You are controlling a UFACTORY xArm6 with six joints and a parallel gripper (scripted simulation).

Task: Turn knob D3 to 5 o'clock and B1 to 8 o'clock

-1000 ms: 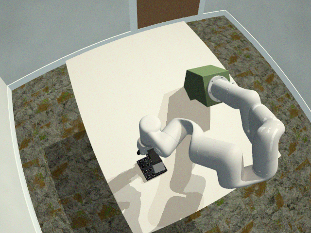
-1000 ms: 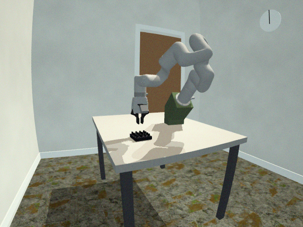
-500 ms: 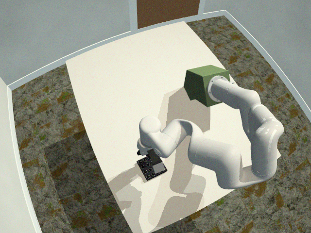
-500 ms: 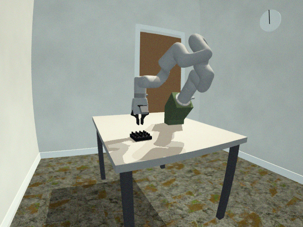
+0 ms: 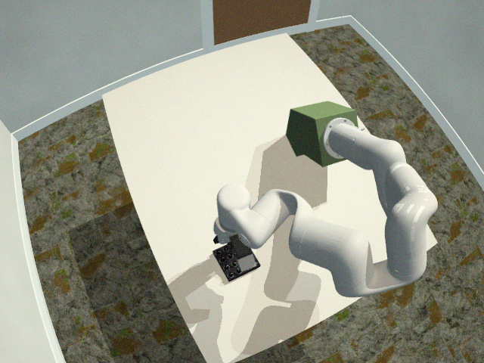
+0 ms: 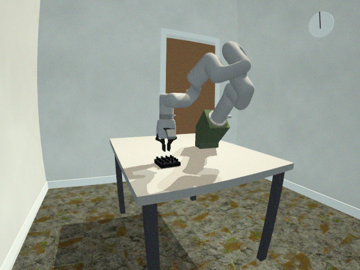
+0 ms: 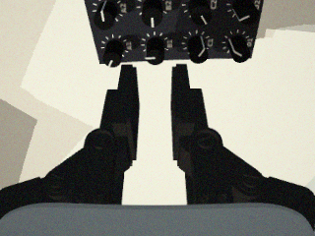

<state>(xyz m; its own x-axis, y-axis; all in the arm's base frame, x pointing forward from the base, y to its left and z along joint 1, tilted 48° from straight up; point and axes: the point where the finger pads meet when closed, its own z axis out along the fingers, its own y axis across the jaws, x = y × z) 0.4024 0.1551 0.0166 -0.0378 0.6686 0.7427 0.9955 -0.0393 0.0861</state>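
Note:
The black knob box [image 5: 235, 262] stands on the white table near its left front edge; it also shows in the exterior view [image 6: 166, 161]. In the wrist view the knob box [image 7: 173, 10] fills the top, with rows of black knobs with white lines; the printed names are too small to read. My gripper [image 7: 155, 85] hangs above the table just short of the box's nearest edge, in line with the second knob from the left [image 7: 157, 47] of the nearest row. Its fingers [image 6: 166, 148] point down, nearly shut with a narrow gap, and hold nothing.
The arm's green base block [image 5: 312, 132] stands on the table to the right rear of the box. The table edge runs close to the box on its left [image 5: 187, 281]. A brown door [image 6: 189, 84] is behind the table.

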